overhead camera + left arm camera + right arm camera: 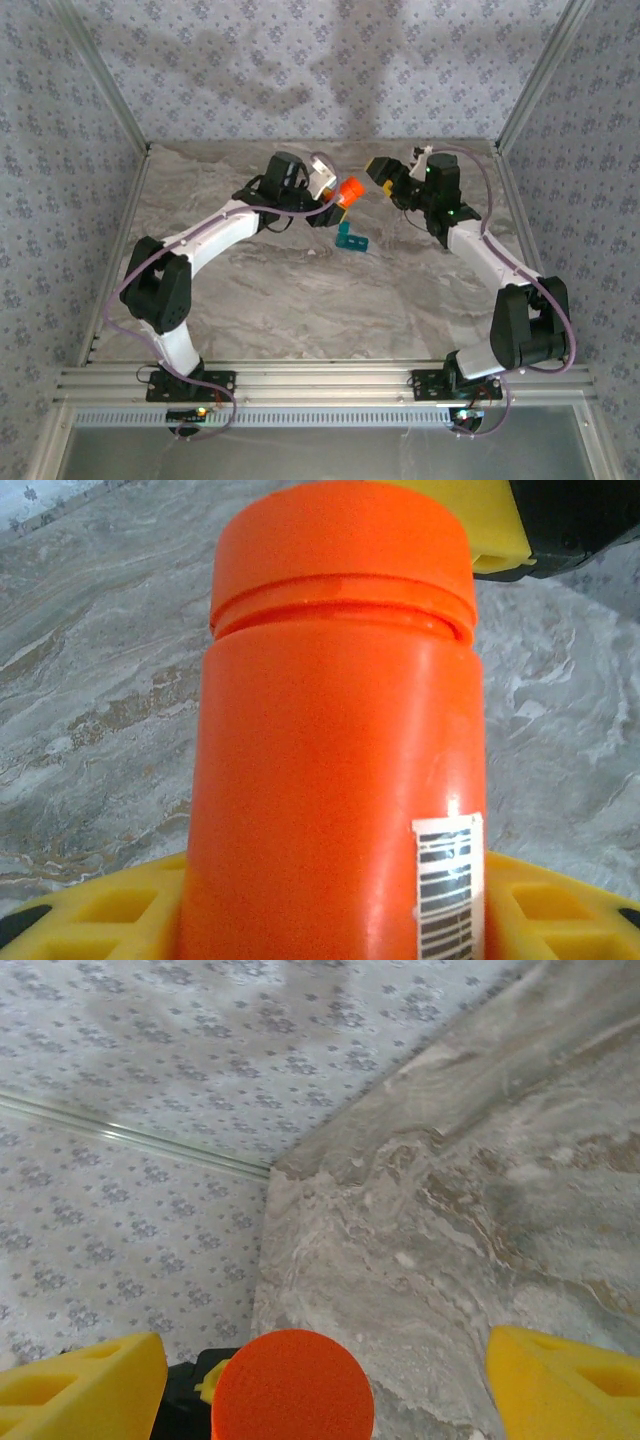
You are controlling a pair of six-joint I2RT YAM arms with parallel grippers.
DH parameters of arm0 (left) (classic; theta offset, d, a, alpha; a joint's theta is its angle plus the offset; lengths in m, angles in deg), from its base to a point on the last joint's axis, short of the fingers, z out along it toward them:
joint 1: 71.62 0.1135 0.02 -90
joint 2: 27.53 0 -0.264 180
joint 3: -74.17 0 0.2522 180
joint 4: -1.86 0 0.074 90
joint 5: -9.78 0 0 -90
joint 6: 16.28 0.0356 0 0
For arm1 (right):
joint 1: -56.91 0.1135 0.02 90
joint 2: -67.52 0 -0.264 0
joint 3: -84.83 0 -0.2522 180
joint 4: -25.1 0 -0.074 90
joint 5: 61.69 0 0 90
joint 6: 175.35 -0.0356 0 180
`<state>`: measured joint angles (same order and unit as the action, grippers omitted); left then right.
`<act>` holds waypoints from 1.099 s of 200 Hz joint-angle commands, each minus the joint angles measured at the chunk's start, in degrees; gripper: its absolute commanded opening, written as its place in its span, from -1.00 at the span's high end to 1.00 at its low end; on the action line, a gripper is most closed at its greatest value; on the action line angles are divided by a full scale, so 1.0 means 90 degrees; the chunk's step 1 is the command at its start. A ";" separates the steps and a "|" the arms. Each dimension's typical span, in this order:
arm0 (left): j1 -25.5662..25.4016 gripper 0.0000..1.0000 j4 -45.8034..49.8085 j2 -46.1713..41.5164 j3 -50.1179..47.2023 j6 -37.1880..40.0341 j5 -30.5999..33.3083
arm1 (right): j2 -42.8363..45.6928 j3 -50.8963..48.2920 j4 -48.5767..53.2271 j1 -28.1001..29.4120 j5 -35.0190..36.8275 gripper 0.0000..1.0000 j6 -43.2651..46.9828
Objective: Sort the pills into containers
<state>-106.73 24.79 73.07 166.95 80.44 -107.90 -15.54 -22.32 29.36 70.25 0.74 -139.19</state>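
- Left gripper [338,196] is out at the back-centre of the worktop [300,300], clamped on an orange pill bottle [349,189].
- Left wrist view: the bottle [330,780] sits between the yellow fingers [100,915], body seated in the grip, and runs straight away from the camera.
- The cap [340,550] is on. A seam line shows where it meets the body.
- A white barcode label [448,885] is on the lower right of the bottle body.
- Right gripper [388,172] is just beside the bottle's cap end and faces it from the right.
- A yellow fingertip of the right gripper shows at the top right of the left wrist view, past the cap.
- Right wrist view: the cap [292,1385] is end-on, a round orange disc low in frame between the two yellow fingers [80,1385].
- The right gripper's fingers are spread wide, with a gap on both sides of the cap, so it isn't gripping anything.
- The teal pill organiser [350,238] lies flat on the worktop just in front of the held bottle, between the two arms. It isn't touching either gripper.
- I can't make out its compartments or contents at this size.
- The worktop is grey marble-pattern, with floral-print walls [250,60] around it.
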 commanded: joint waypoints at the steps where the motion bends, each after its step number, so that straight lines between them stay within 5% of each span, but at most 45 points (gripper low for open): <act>1: -0.0100 1.00 0.0172 -0.0052 0.0301 0.0380 0.0285 | -0.0060 0.0248 0.0449 0.0136 0.0257 -0.69 -0.0285; 148: -0.0288 1.00 0.0231 0.0151 0.0512 0.0406 0.0284 | -0.0391 0.0368 0.0022 0.0612 0.0113 -0.54 -0.0541; 220: -0.0227 1.00 0.0065 0.0084 0.0451 0.0203 0.0052 | -0.0349 0.0010 -0.0603 0.0516 0.0007 0.18 -0.0325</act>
<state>-109.07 27.50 73.97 169.62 83.17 -104.80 -18.63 -20.90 29.87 75.32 2.18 -143.15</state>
